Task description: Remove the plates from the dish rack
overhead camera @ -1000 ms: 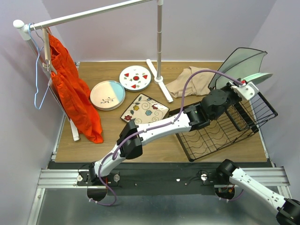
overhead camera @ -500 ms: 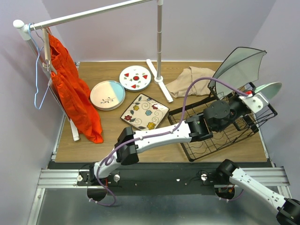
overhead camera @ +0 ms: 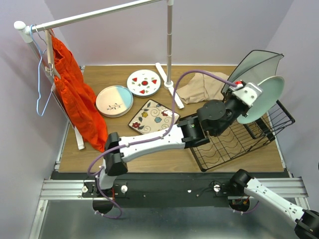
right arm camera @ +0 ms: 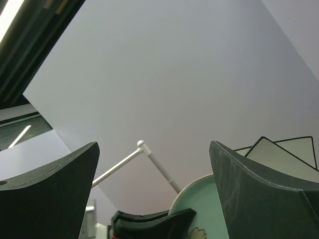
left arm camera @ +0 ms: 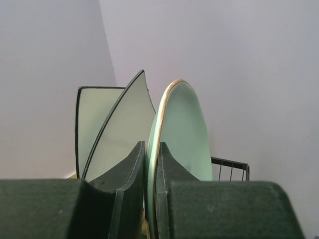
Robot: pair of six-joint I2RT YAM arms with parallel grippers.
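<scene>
My left gripper [overhead camera: 247, 94] is shut on the rim of a pale green round plate [overhead camera: 262, 97], holding it lifted above the black wire dish rack [overhead camera: 234, 143]. In the left wrist view both fingers [left arm camera: 133, 164] pinch the plate's gold-edged rim [left arm camera: 183, 129]. A square dark-rimmed plate [overhead camera: 256, 65] stands upright at the rack's far end, just behind. On the table to the left lie a pink-and-blue plate [overhead camera: 114, 100], a red-spotted plate [overhead camera: 143, 82] and a floral square plate [overhead camera: 154, 117]. My right gripper [right arm camera: 154, 184] points upward, open and empty, high at the near right.
A white clothes rail [overhead camera: 99, 16] spans the back left, with an orange garment [overhead camera: 75, 94] hanging from it and its post [overhead camera: 169, 45] standing mid-table. A beige cloth [overhead camera: 202, 87] lies beside the rack. The right arm [overhead camera: 266, 195] is raised along the near edge.
The left gripper has lifted the pale green plate up out of the rack's right end, turned its face toward the camera, and drawn it slightly left. The right arm has stayed still.
</scene>
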